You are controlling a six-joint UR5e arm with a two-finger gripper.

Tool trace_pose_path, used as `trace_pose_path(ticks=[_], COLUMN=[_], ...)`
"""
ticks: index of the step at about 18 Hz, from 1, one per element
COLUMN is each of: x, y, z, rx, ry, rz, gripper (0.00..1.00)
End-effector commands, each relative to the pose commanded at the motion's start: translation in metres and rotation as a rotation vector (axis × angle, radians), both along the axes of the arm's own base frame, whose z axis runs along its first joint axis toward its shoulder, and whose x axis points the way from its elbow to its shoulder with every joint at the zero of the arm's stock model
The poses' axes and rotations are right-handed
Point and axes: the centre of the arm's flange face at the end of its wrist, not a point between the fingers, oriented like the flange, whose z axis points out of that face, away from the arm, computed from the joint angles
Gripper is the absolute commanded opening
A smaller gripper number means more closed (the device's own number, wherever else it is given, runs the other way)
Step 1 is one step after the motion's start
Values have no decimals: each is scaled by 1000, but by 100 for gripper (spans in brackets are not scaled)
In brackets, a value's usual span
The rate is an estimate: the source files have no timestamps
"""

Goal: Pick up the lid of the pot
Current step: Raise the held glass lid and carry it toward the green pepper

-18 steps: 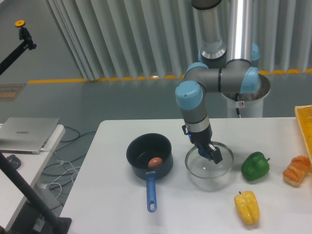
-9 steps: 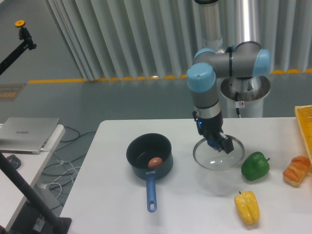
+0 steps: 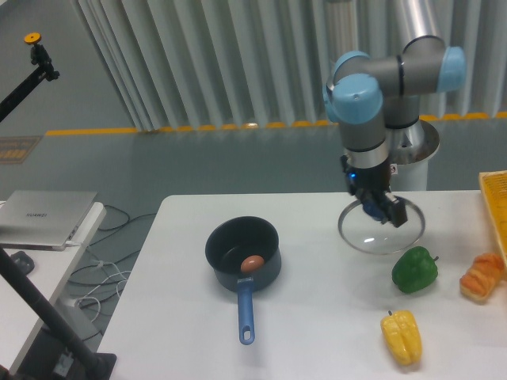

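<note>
I've got the lid (image 3: pixel 379 241) in my gripper (image 3: pixel 375 206) rt of ctr; blk pot (image 3: pixel 226 267) btm-left of ctr, yel. pepper (image 3: pixel 402 339) low rt.

A robotics lab, with a robot arm (image 3: pixel 361 111), laptop (image 3: pixel 47 220) and trailing cables (image 3: pixel 109 273).

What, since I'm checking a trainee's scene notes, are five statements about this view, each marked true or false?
1. The gripper holds the glass lid by its blue knob. True.
2. The black pot has a blue handle. True.
3. The lid sits on the pot. False: it is held away from it, to the right of the pot in the picture.
4. The yellow pepper is inside the pot. False: the yellow pepper lies on the table; a reddish-brown thing is in the pot.
5. The green pepper is farther from the camera than the yellow pepper. True.
</note>
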Motion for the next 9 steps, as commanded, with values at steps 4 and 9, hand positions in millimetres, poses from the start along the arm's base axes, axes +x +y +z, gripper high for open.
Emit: trace_pose_path(ticks=[4, 9], x=[-21, -37], y=[-14, -22], z=[1, 6], rx=[-15, -10], ry=[-11, -11], rz=[-72, -91], gripper=[49, 49])
